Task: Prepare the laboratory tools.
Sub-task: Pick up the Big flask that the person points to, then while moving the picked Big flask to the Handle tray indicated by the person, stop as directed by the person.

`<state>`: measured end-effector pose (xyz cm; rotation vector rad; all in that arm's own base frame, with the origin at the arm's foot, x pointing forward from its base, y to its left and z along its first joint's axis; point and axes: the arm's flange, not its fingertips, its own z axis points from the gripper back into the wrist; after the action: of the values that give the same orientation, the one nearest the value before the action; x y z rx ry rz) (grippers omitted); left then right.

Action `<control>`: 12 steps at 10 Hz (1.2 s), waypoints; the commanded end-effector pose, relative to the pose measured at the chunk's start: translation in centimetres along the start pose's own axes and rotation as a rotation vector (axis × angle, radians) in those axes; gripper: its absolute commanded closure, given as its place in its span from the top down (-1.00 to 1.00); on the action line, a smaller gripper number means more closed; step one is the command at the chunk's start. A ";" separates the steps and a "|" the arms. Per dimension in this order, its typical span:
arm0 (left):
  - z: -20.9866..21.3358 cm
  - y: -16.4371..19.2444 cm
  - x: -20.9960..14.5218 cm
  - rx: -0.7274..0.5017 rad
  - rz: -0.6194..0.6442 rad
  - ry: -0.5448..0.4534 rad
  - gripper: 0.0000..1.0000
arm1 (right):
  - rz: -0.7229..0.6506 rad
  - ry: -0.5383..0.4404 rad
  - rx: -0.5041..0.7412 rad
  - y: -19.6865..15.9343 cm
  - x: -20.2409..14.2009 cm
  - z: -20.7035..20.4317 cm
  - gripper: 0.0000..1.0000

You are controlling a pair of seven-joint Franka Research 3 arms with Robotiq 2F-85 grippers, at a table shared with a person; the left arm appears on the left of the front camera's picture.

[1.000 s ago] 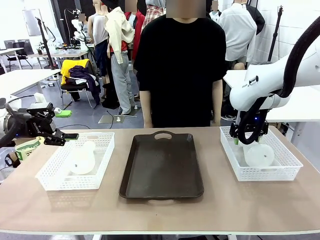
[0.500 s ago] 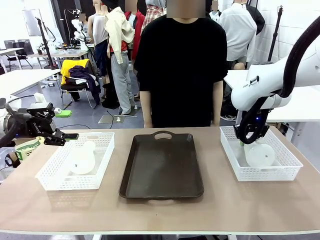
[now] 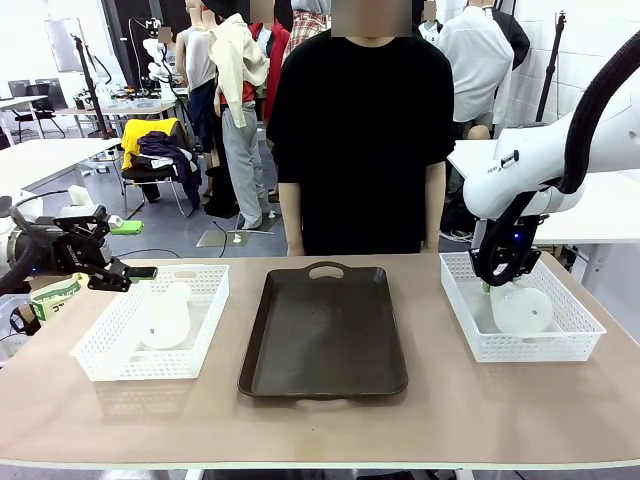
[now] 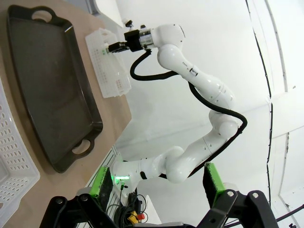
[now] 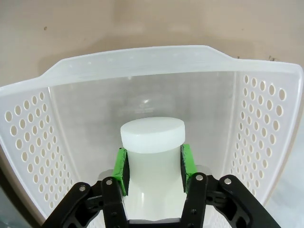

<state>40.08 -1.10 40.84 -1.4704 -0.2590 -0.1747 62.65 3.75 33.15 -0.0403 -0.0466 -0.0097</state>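
Within the last second, the right gripper (image 5: 153,164) had clamped onto the neck of the frosted translucent white conical flask (image 5: 152,135) in the white mesh basket (image 3: 478,342) at right, ready for lifting, while the left gripper (image 4: 156,185) hung with its fingers apart.

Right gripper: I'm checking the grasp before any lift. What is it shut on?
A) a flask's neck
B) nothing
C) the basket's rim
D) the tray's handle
A: in the right wrist view, the right gripper presses its green pads on both sides of the neck of the flask, inside the white basket.
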 end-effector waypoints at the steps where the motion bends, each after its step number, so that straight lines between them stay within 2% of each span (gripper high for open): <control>1: 0.1 -0.2 -0.1 -0.007 -0.002 -0.002 1.00 | -0.018 -0.020 -0.008 0.2 -0.4 0.2 -1.00; 12: 0.1 -0.2 -0.1 -0.007 -0.002 -0.002 1.00 | 0.000 -0.003 0.000 0.0 0.0 0.1 -1.00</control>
<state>40.08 -1.10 40.84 -1.4704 -0.2590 -0.1747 62.55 3.75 33.24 -0.0354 -0.0479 -0.0148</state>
